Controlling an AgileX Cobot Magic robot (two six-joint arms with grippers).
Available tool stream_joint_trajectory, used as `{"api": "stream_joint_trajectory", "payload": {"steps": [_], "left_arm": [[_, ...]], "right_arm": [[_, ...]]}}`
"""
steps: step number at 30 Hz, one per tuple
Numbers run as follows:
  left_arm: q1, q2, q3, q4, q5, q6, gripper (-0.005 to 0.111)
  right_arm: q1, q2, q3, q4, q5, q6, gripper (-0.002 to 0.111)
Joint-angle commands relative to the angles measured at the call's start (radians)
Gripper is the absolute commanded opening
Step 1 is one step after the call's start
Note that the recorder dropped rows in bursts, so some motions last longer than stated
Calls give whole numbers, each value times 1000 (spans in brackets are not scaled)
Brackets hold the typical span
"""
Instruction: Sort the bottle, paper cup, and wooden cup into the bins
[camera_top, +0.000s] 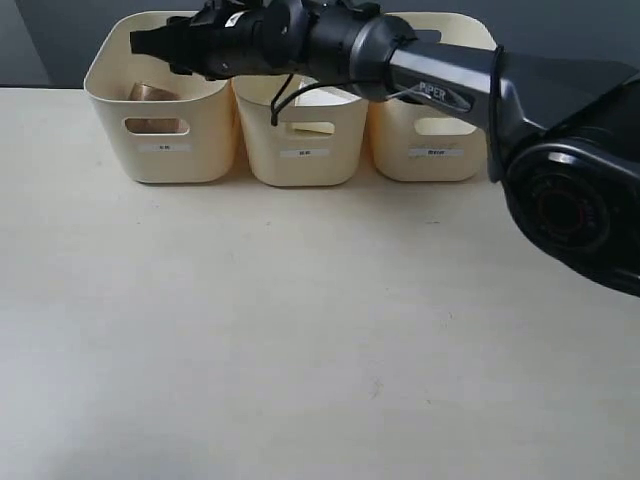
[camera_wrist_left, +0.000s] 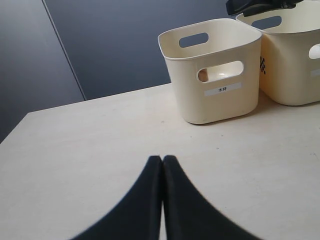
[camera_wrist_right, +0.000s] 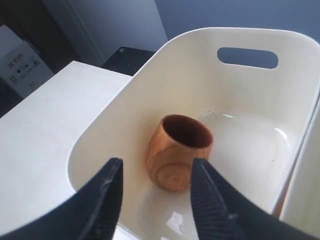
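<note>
The right gripper (camera_wrist_right: 156, 167), reaching across the row of bins, hangs with its jaws spread and empty over the leftmost bin (camera_top: 190, 150) — the wooden cup (camera_wrist_right: 177, 152) sits inside on its floor — while the left gripper (camera_wrist_left: 162, 161), fingers pressed together, hovers above the table (camera_top: 300, 330).

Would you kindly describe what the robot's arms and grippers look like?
The right arm is black and dark grey, with rounded joint housings, white PIPER lettering and a thin black cable looping beneath. The right gripper has black fingers with ribbed pads; the left gripper has smooth, tapering black fingers.
</note>
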Motion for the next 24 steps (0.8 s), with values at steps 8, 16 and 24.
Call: {"api": "stream_joint_trajectory", "payload": {"steps": [8, 16, 24], "left_arm": [[-3, -5, 1, 0, -5, -2, 0], [-3, -5, 1, 0, -5, -2, 0], [-3, -5, 1, 0, -5, -2, 0]], "right_arm": [[-4, -122, -7, -136, 196, -3, 43], [-4, -162, -7, -166, 269, -3, 43], [-4, -189, -7, -214, 362, -2, 43]]}}
